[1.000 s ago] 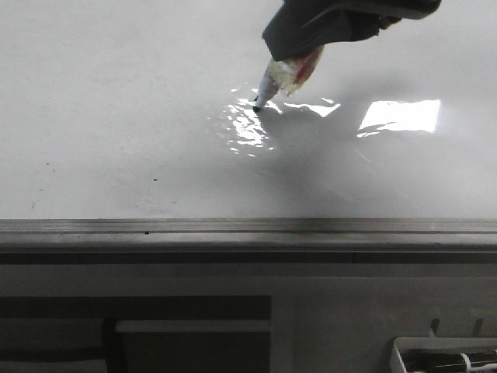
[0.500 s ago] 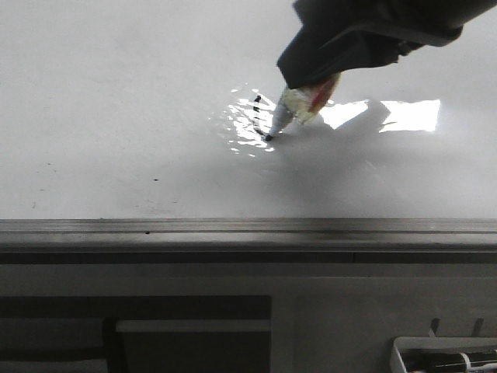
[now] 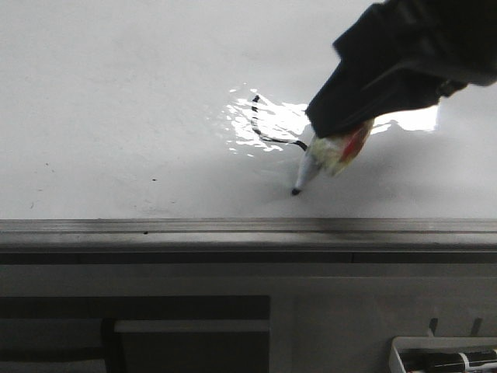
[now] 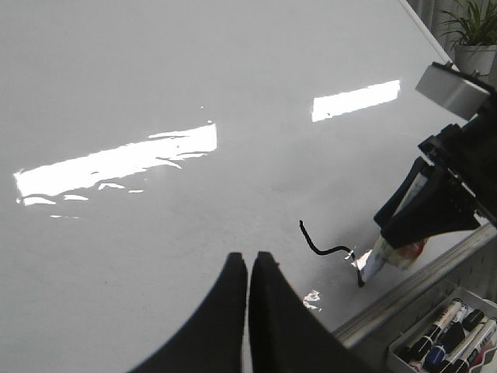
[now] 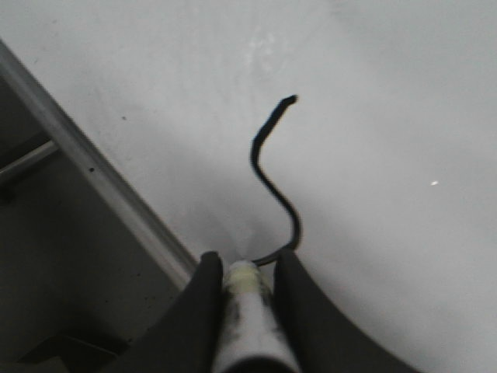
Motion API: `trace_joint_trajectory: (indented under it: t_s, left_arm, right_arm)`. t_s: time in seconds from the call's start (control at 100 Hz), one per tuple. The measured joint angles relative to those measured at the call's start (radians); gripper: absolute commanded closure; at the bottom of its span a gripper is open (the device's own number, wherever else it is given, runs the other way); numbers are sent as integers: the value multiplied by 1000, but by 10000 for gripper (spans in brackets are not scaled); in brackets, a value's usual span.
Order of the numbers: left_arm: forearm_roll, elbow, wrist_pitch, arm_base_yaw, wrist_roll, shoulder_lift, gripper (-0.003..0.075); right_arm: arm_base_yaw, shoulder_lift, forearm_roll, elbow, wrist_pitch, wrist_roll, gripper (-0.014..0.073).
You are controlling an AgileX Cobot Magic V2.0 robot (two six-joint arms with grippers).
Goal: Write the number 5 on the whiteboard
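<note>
Nearest, past the grey metal edge rail [image 3: 233, 226], the right hand [image 3: 330, 148] pinches a white-barrelled marker [image 3: 311, 167], tip down on the large glossy white whiteboard [image 3: 116, 116]. The thin black line of the number 5 [image 3: 264, 128] lies just beyond that tip: stem and the start of the belly look drawn; lower curve, hook and top bar seem left. The left hand [image 4: 248, 272] hovers pressed together, empty.
</note>
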Motion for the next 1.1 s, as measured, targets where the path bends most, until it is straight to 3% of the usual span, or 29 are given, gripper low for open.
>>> trace_joint_trajectory:
  t_s: [0.38, 0.62, 1.1]
  left_arm:
    - [0, 0, 0, 0, 0, 0, 741]
    - [0, 0, 0, 0, 0, 0, 741]
    - [0, 0, 0, 0, 0, 0, 741]
  right_arm:
    - [77, -3, -4, -20, -51, 0, 641]
    - [52, -57, -11, -30, -163, 0, 641]
    - [3, 10, -11, -30, -227, 0, 641]
